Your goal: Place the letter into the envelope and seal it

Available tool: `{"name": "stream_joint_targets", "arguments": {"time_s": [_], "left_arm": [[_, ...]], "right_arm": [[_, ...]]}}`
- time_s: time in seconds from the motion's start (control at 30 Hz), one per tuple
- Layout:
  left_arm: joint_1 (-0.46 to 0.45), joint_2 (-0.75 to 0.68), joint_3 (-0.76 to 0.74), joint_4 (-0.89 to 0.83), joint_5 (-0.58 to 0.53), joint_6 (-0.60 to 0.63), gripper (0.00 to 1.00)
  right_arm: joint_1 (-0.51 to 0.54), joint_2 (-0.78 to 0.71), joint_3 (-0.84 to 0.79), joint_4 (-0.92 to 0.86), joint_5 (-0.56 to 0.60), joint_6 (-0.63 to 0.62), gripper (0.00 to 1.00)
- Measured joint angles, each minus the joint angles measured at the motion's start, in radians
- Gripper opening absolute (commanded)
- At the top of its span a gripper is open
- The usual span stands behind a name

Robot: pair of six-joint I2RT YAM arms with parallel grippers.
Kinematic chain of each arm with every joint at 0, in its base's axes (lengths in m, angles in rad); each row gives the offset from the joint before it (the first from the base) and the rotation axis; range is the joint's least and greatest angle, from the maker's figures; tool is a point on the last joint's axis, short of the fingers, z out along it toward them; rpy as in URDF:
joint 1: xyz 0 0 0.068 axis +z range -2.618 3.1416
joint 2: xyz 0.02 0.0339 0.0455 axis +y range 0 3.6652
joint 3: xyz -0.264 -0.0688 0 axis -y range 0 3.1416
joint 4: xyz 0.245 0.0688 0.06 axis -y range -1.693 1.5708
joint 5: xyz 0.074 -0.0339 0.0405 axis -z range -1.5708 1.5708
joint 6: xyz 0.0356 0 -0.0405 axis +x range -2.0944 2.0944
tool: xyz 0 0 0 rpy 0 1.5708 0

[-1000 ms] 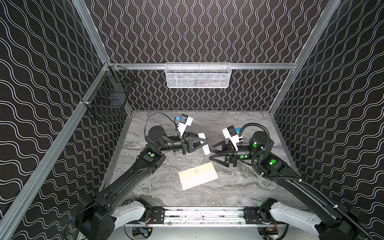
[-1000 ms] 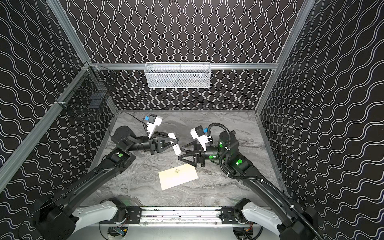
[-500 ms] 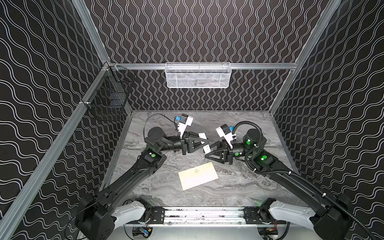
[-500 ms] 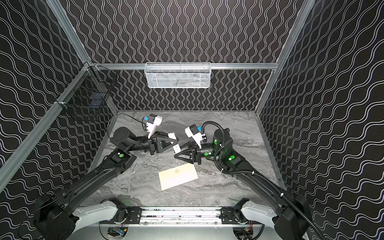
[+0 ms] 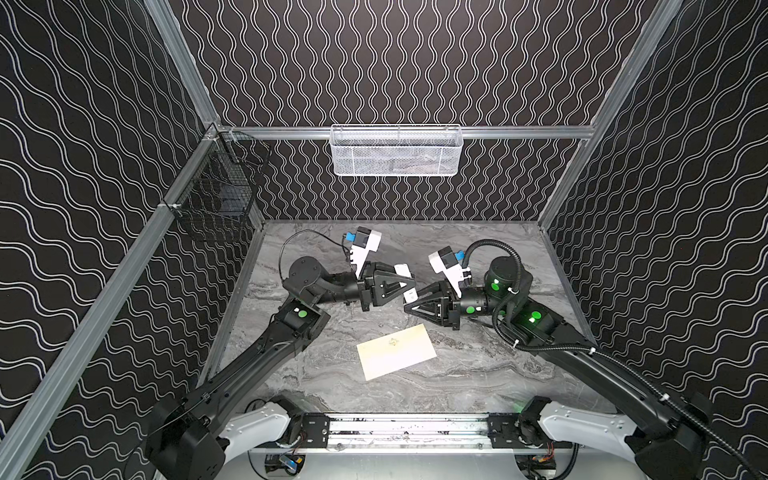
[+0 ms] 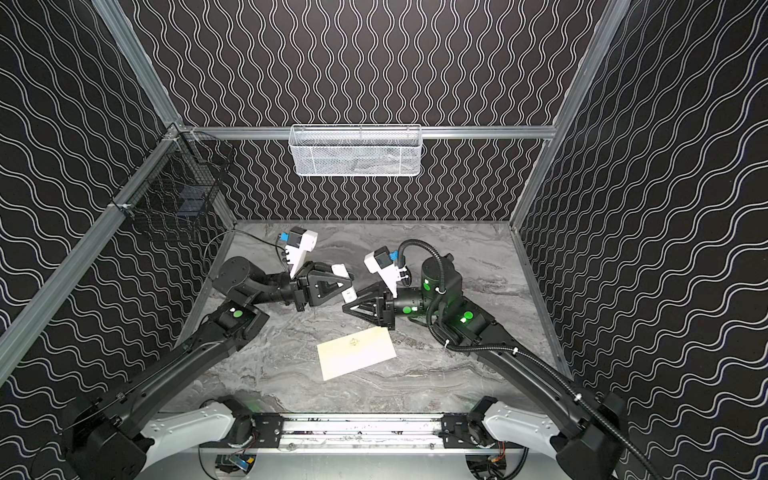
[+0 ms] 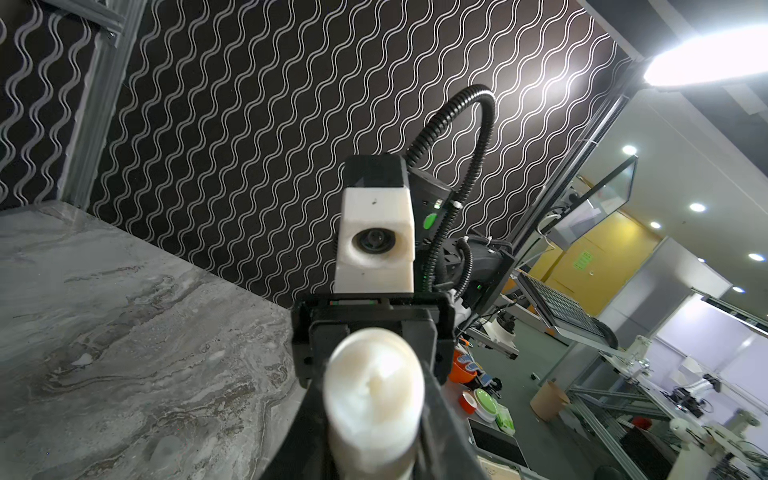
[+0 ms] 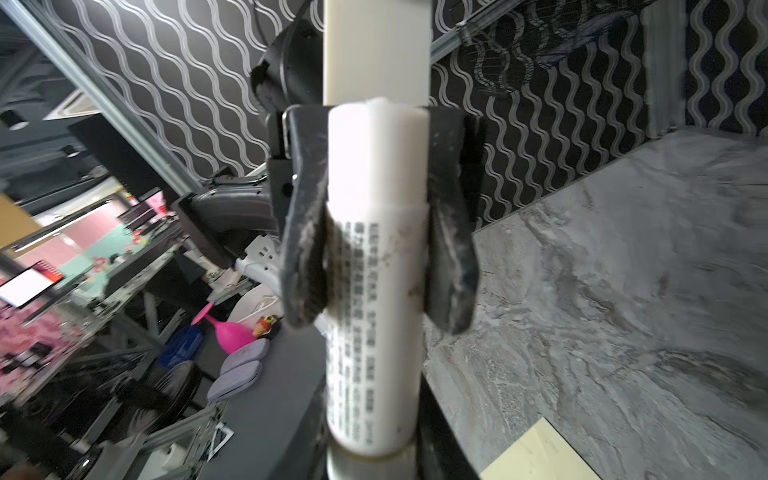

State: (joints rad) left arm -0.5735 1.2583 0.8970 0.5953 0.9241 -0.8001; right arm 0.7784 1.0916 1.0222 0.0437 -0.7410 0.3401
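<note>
both arms meet nose to nose in mid-air above the grey marbled tabletop (image 5: 478, 374), with a white cylindrical glue stick printed with rows of small dark text (image 8: 374, 270) between them; the left gripper (image 5: 409, 283) is narrowed to the stick's width and clamps it across its body, about where a plain cap seems to join the printed barrel, so the stick stands crosswise to the fingers with an end free on either side; the right gripper (image 5: 411, 300) faces it, jaws drawn in around the printed end of the same stick; in the right wrist view no gap shows between its fingers and the barrel, so it looks to have hold as well; two grips on one stick, one by the cap and one on the barrel, reads as a set-up for pulling the cap off, which a single gripper could not manage.

the plain cream paper envelope with a faint emblem (image 5: 397, 351) lies flat towards the front of the tabletop, emblem face up, well apart from both grippers and touched by neither; it sits out of the way yet within reach for gluing; how its flap stands i cannot tell; the blue-bordered letter shows in no view; my guess is that it is already inside, leaving only the sealing, though nothing here proves it.
</note>
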Motion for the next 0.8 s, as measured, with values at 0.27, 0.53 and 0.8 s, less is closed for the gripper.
{"name": "stream_joint_targets", "arguments": {"time_s": [0.27, 0.53, 0.8], "left_arm": [[-0.003, -0.005, -0.008, -0.057, -0.104, 0.059, 0.0], [-0.006, 0.008, -0.01, -0.085, -0.139, 0.068, 0.0], [-0.007, 0.009, -0.014, -0.047, -0.113, 0.061, 0.0]], "right_arm": [[0.31, 0.02, 0.217, -0.406, 0.82, -0.098, 0.0], [0.601, 0.157, 0.304, -0.509, 1.571, -0.123, 0.0], [0.677, 0.18, 0.3, -0.48, 1.756, -0.202, 0.35]]}}
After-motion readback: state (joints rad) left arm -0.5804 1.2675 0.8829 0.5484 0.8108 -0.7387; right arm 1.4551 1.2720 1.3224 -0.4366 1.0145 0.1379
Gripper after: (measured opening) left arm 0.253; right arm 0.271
